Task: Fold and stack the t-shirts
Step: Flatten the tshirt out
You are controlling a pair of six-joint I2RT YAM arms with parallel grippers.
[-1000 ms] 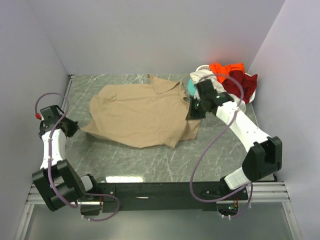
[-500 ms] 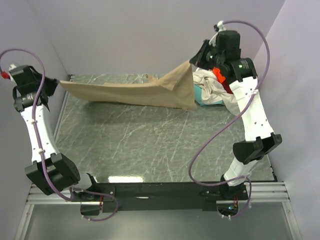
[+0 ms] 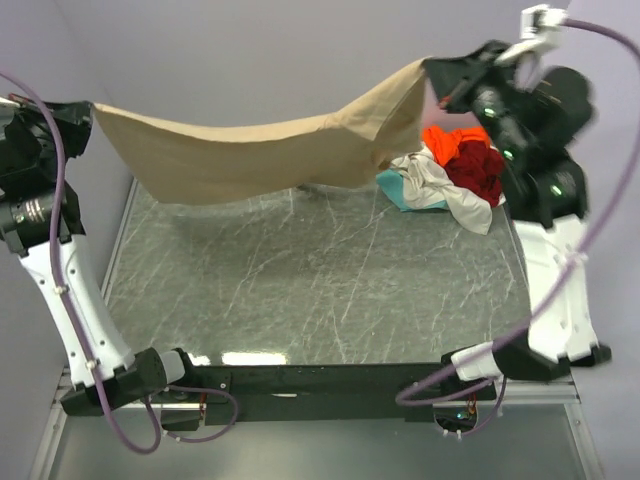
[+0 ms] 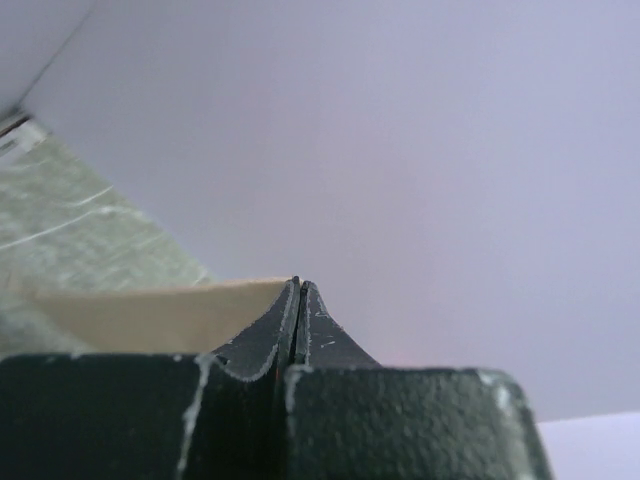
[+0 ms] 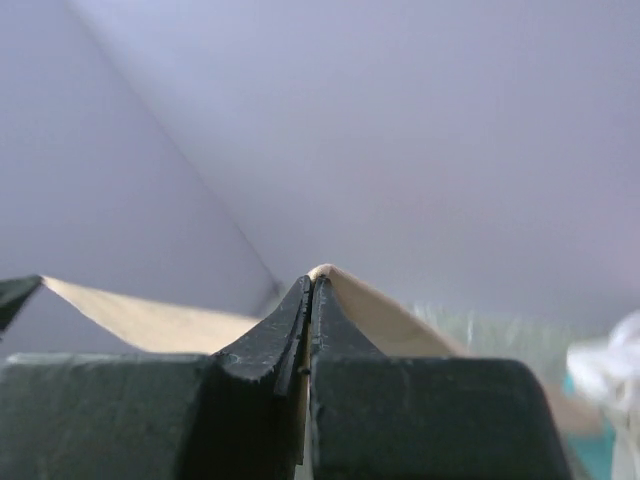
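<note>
**Over a green marbled table, a tan t-shirt is held stretched between both arms**

A green, white-veined table (image 3: 320,290) is enclosed by plain pale lilac walls (image 3: 260,50) on three sides. Above its far half, the tan t-shirt (image 3: 250,150) is held up in the air, clear of the surface, as a long sagging band running from left to right.

Its left end is pinched by the left gripper (image 3: 82,110), which is raised high against the left wall. In the left wrist view, the fingers are seen pressed together with no gap, and tan cloth spreads out from between them to the left.

The right end of the shirt is clamped by the right gripper (image 3: 434,70), which is lifted near the far right corner. In the right wrist view, those fingers are likewise closed tight, and a peak of tan fabric is caught at their tips and falls away on both sides.

The other shirts are left in a loose, unfolded heap in a white basket at the far right. The orange t-shirt (image 3: 450,140) is seen at the back, with the dark red t-shirt (image 3: 482,168) just beside it. The cream-white t-shirt (image 3: 440,188) is draped in front, and an edge of the teal t-shirt (image 3: 392,187) is exposed at the heap's left side. Whether the hanging tan cloth touches the heap cannot be told.
</note>
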